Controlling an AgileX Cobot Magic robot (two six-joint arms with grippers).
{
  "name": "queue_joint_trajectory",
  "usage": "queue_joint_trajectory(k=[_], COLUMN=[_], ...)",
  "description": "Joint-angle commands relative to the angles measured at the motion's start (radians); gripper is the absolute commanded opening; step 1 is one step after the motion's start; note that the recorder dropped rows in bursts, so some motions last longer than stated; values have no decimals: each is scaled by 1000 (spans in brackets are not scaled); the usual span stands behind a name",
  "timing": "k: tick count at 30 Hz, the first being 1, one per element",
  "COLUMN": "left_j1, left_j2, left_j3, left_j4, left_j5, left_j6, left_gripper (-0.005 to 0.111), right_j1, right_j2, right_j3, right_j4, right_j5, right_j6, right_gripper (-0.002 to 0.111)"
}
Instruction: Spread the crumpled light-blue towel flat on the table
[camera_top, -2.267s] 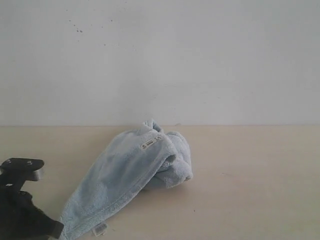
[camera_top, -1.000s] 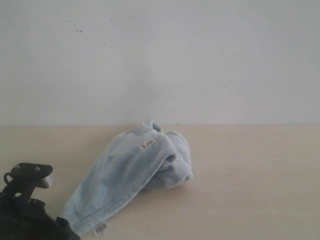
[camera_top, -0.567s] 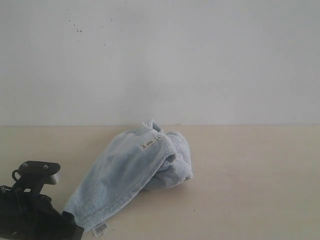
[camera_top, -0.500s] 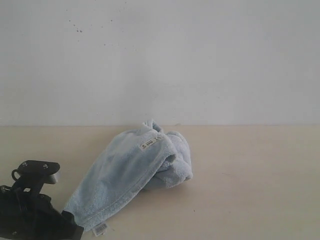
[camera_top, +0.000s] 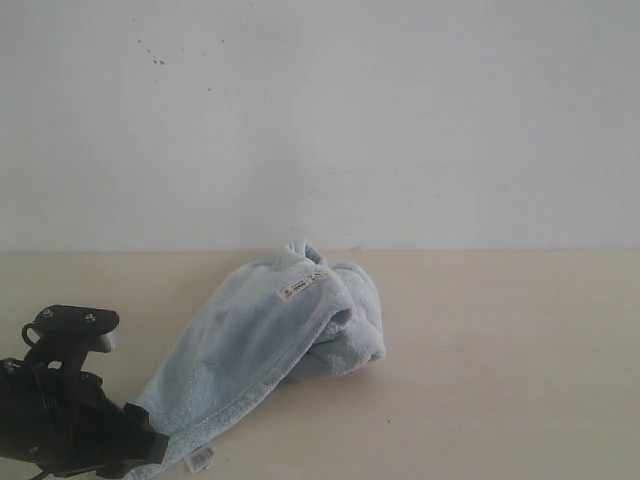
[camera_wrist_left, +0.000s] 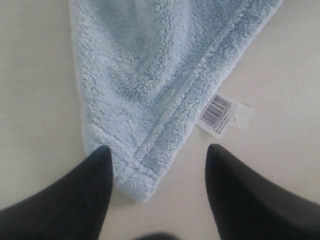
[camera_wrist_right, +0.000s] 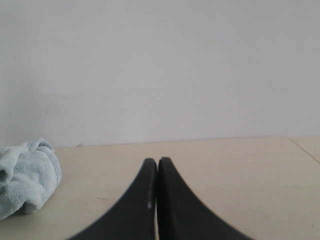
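Left end effector (camera_wrist_left: 159, 149): released, jaws spread either side of the near hemmed corner of the towel (camera_top: 265, 350), beside its barcode label (camera_wrist_left: 217, 114). Right end effector (camera_wrist_right: 157, 162): clenched, well apart from the cloth. The towel lies crumpled mid-bench (camera_top: 500, 390), its long axis diagonal from the near-left corner to the bunched end by the wall (camera_top: 400, 120). Open bench lies to its right.

The right gripper (camera_wrist_right: 157, 172), jaws pressed together, sits over the table (camera_wrist_right: 240, 170), well apart from the towel (camera_wrist_right: 25, 175), seemingly bunched.
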Motion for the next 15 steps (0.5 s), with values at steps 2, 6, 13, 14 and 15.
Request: queue_joint_trajectory(k=[2,6,13,14,15], left_j1=[-6,-6,-6,-6,-6], left_j2=[24,77,113,119,128], left_j3=[-13,-36,-38,-38,-38], left_j4=[-10,-4,-3,-3,-3], left_j5=[-10,23,-3,-3,-1], left_j6=[8,15,18,18,18], left_gripper=[54,54,54,54,54], right_j1=[2,2,2,2,2], right_j2=[-5,-5,-5,-5,-5], right_j3=[0,0,0,0,0], right_j4=[0,0,0,0,0], right_j5=[-8,-8,-8,-8,-8], right_j6=[-2,-2,-2,-2,-2], right_gripper=[0,0,0,0,0])
